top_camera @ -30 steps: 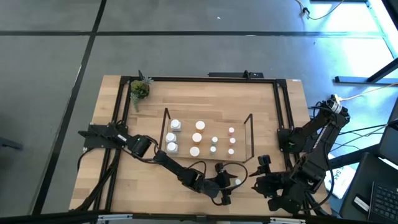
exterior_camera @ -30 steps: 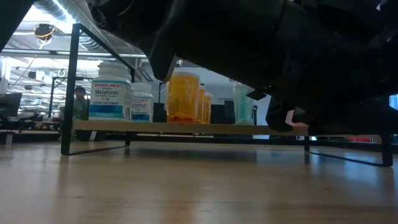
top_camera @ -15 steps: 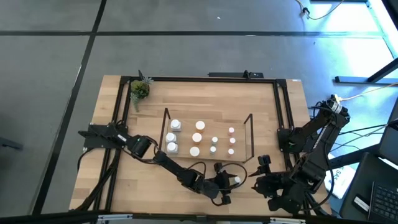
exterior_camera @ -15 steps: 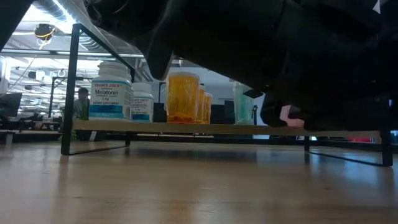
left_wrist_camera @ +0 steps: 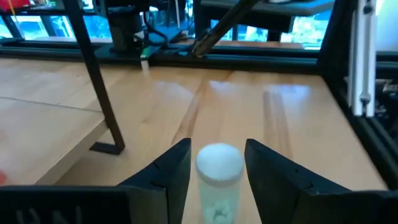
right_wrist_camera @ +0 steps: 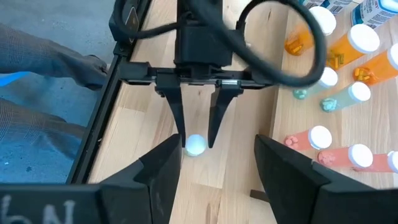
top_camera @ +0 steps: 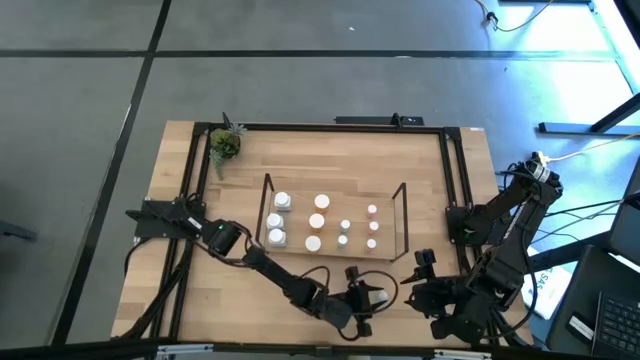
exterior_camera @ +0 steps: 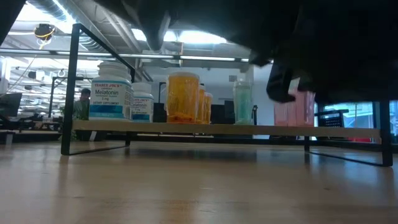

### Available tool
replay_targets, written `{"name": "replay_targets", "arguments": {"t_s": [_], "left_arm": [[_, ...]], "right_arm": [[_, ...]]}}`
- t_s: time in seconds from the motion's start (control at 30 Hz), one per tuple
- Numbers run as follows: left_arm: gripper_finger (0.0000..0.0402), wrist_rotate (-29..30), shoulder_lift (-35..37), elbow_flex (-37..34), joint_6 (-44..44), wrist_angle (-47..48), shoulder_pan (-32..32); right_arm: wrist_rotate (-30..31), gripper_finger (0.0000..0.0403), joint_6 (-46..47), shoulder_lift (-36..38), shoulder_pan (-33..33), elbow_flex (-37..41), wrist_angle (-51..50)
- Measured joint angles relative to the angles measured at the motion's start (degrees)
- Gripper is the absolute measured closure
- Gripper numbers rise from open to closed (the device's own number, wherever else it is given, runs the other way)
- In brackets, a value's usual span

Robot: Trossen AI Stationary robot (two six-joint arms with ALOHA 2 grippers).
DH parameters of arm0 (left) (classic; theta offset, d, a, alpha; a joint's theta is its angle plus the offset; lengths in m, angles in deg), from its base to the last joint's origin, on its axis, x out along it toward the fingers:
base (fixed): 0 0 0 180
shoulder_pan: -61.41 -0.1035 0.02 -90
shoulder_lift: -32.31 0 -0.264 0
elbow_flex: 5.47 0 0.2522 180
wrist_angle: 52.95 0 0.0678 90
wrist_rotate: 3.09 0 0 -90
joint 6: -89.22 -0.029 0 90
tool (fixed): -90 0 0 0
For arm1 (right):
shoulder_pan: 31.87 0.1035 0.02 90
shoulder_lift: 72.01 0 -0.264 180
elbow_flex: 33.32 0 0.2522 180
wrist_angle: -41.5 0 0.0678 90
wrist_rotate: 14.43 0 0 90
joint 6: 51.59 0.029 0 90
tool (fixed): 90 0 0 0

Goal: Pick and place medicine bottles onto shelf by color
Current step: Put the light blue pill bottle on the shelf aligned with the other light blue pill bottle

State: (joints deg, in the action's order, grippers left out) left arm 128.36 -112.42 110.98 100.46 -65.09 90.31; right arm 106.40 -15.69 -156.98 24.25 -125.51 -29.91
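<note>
Starting at the near edge of the table (top_camera: pixel 330 160), you have the left gripper (top_camera: pixel 367 297) closed on a small bottle (left_wrist_camera: pixel 219 171): the left wrist view shows its white cap and pale, greenish body pinched between the two fingers (left_wrist_camera: pixel 177 168), and the right wrist view shows the same cap (right_wrist_camera: pixel 195 144) caught between the tips. From above, that bottle sits in front of the shelf (top_camera: pixel 402 205), near but apart from its front edge, and whether it is lifted clear of the wood cannot be told from these views. Your right gripper (top_camera: pixel 425 262) waits just beside it toward the right end, jaws spread wide and empty. Farther back, the shelf already carries most of the load, sorted in columns: white bottles (exterior_camera: pixel 111 92) at the left end, then orange bottles (exterior_camera: pixel 184 98), then teal bottles (exterior_camera: pixel 242 102), then pink bottles (exterior_camera: pixel 295 112) at the right end. Eleven caps show on the shelf from above. So the job looks nearly finished; as far as you can see, the bottle in the left gripper is the only one off the shelf, and by its colour it likely belongs with the teal ones. Beyond the shelf, a small potted plant (top_camera: pixel 224 145) stands at the far left corner, well apart from the work.
</note>
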Motion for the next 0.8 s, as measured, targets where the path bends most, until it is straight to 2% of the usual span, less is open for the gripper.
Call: {"name": "replay_targets", "arguments": {"t_s": [0.5,0.8], "left_arm": [[0.0257,-0.75,-0.08,-0.04,0.22,4.37,-0.66],[0.0258,-6.23,-0.08,-0.04,0.63,4.44,-2.37]], "right_arm": [[0.06,0.0199,-0.17,0.00,0.00,0.01,-0.01],[0.19,0.0199,-0.33,0.00,0.00,0.02,-0.02]]}}
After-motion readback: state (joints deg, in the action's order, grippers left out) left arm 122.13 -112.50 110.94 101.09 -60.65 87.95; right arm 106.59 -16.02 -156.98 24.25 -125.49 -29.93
